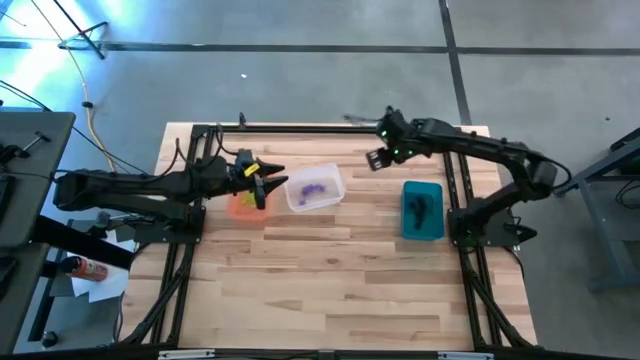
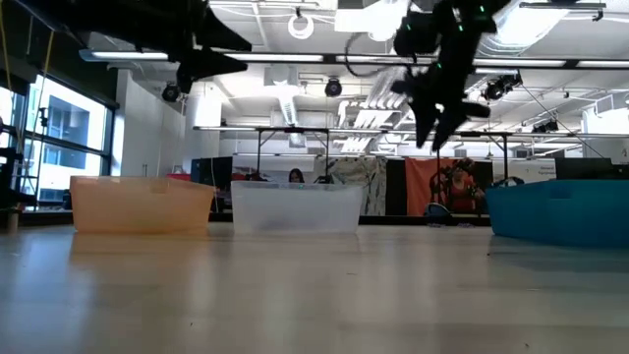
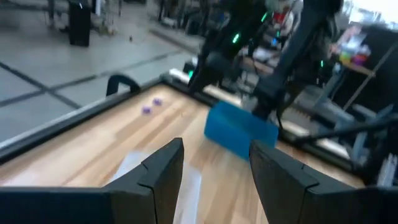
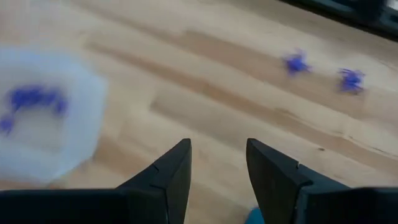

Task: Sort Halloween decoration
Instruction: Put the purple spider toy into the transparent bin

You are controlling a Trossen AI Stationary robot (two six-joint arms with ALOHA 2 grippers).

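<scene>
The purple trinkets (image 1: pixel 314 187) lie in the clear bin (image 1: pixel 330 199); the right wrist view also shows these trinkets (image 4: pixel 28 98). Two more purple trinkets (image 4: pixel 296 62) (image 4: pixel 352 79) rest on the bare wood near the table's far edge; the left wrist view sees this pair (image 3: pixel 147 110) too. Black trinkets (image 1: pixel 420 208) sit in the teal bin (image 1: pixel 437 228). My left gripper (image 1: pixel 268 183) hangs open above the orange bin (image 1: pixel 240 207), holding nothing. My right gripper (image 1: pixel 378 158) is open and empty, raised over the far side between the clear and teal bins.
The three bins stand in a row across the table's middle: the orange bin (image 2: pixel 142 205), the clear bin (image 2: pixel 295 206) and the teal bin (image 2: pixel 560 211). Bare wood stretches from them to the near edge. A black frame runs along the table's sides.
</scene>
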